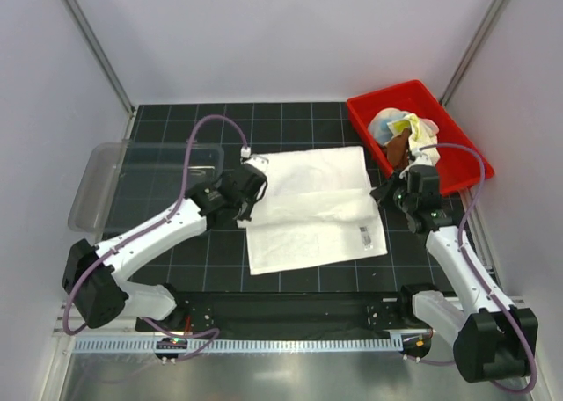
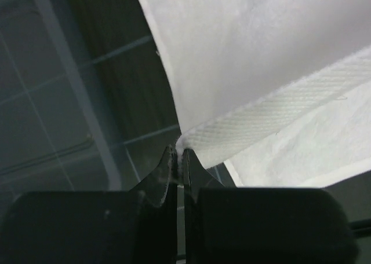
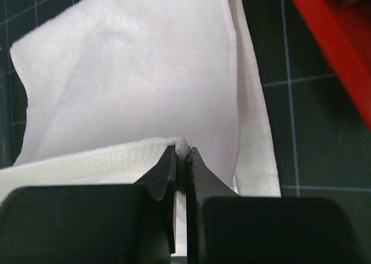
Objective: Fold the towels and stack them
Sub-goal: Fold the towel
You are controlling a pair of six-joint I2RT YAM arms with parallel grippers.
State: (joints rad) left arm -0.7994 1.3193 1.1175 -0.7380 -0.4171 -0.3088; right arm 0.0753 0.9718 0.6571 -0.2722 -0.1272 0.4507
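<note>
The left tool (image 2: 178, 154) is closed tightly on a hemmed corner of the large cream-white towel (image 1: 308, 209), and the right tool (image 3: 181, 151) pinches the opposite corner. The towel lies in the middle of the table (image 1: 299, 120), partly doubled and creased. Its held edge runs left to right and, I judge, must go toward the near edge.

The table (image 1: 299, 120), its top dark with a pale grid, is carrying three things. A large cream-white towel (image 1: 308, 221) is lying across the middle of the frame, with a fold running across it. A red bin (image 1: 462, 155) is sitting at the upper right, near the towel's corner. A clear plastic bin (image 1: 97, 185) is resting at the left, apart from the towel.
</note>
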